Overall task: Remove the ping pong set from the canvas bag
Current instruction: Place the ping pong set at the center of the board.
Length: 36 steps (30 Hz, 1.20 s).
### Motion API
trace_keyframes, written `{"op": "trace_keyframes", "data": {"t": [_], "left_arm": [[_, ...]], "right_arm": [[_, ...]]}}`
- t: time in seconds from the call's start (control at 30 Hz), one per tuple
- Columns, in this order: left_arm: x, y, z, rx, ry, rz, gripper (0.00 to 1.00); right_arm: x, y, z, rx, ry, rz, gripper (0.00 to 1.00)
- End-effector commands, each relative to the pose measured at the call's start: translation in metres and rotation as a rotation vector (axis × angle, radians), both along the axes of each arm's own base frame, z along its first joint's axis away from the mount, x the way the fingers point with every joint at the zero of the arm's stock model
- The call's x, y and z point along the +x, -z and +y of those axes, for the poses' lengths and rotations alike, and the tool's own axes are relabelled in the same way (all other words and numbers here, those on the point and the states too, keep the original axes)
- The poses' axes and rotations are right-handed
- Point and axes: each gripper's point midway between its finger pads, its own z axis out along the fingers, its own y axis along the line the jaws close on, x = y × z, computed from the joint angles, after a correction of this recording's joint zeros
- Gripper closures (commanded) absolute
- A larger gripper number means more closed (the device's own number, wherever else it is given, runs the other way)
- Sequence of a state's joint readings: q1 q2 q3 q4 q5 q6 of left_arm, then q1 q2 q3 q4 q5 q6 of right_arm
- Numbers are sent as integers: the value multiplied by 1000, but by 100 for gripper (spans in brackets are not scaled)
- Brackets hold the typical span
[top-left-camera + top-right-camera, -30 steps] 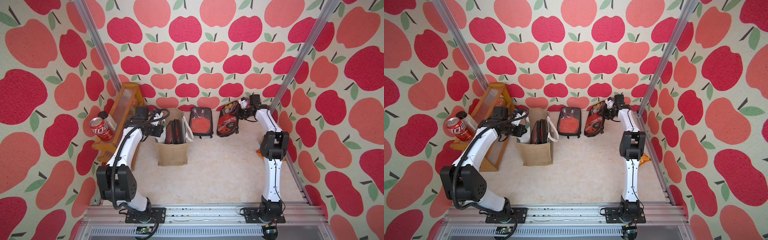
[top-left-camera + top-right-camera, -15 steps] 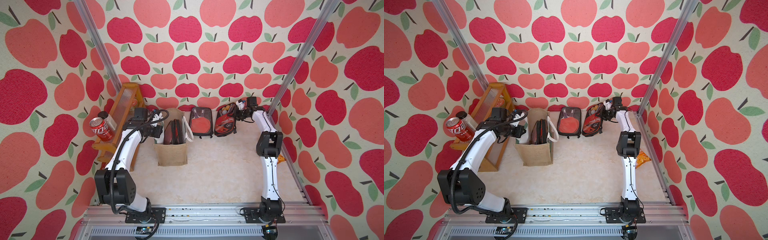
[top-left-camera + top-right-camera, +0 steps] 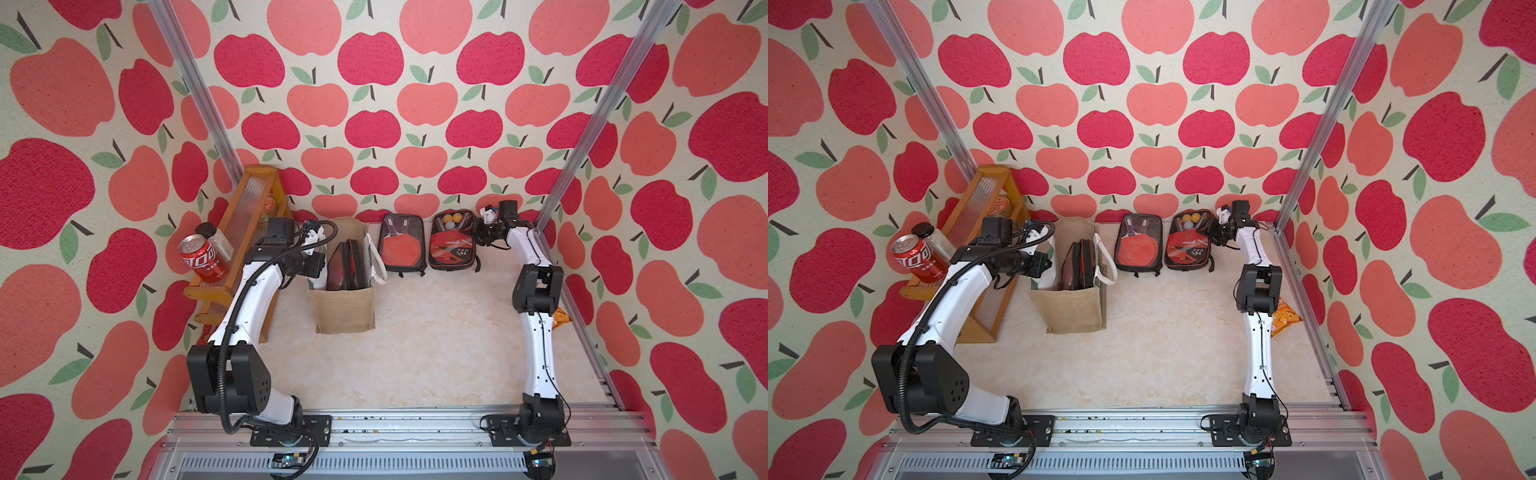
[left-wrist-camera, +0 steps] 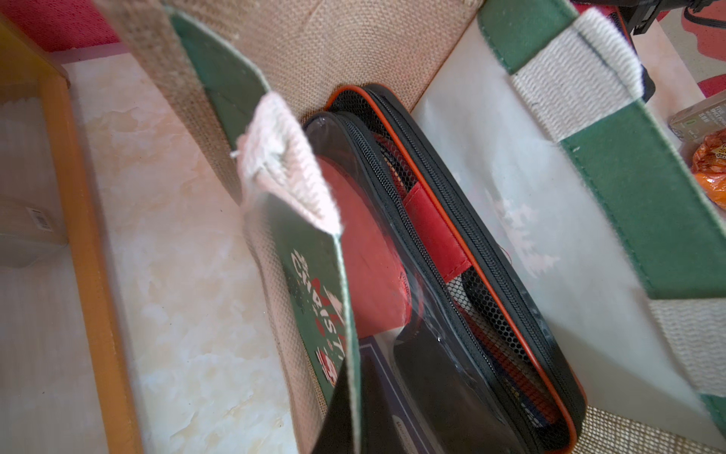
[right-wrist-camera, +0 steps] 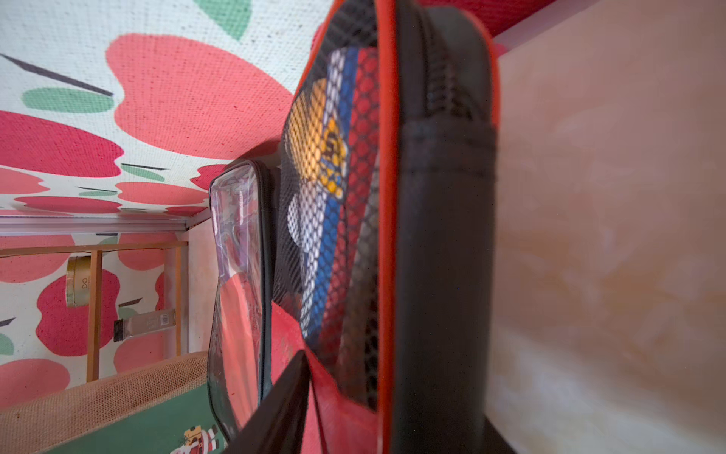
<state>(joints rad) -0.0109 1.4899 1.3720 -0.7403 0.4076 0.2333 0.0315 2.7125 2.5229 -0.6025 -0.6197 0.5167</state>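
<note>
Walls papered with large red and coral apples enclose a pale, marble-patterned counter, seen from above in both top views. Left of centre stands the canvas bag, a boxy tan tote with white rope handles, upright and open at the top. A ping pong set in a black zip case with orange piping stands on edge inside it; the left wrist view shows a red paddle face behind the clear panel of another case beside it. The left hand is closed and sits at the bag's left rim, where the wrist view shows the bag's green-lined wall running in beside a dark finger, apparently pinched. At the foot of the back wall, just right of the bag, are two more sets side by side: a clear-fronted case showing a red paddle, and a red-and-black case with orange and white balls behind mesh. The right hand is at that second case's upper right corner, with its jaws on either side of the case's edge; I cannot tell whether they grip it. A wooden shelf on the left carries a red soda can and a black-lidded jar. An orange snack packet lies by the right arm.
</note>
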Motion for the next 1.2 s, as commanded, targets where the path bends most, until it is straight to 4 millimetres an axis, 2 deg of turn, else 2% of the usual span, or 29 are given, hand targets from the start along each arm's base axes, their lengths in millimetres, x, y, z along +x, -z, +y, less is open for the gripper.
{"op": "trace_keyframes", "data": {"t": [0.0, 0.3, 0.97, 1.07, 1.17], "left_arm": [[-9, -2, -1, -1, -1, 7, 100], [-8, 0, -7, 3, 16, 15, 100], [-6, 2, -9, 9, 22, 17, 100], [-6, 2, -10, 8, 25, 18, 100], [-5, 3, -11, 8, 29, 20, 100]], "right_arm": [[15, -25, 1, 30, 22, -70, 49], [21, -29, -3, 19, 62, -71, 35], [16, -40, -3, -4, 49, -78, 34], [9, -51, 3, -44, 30, -88, 34], [-4, -62, 19, -112, -6, -101, 34]]}}
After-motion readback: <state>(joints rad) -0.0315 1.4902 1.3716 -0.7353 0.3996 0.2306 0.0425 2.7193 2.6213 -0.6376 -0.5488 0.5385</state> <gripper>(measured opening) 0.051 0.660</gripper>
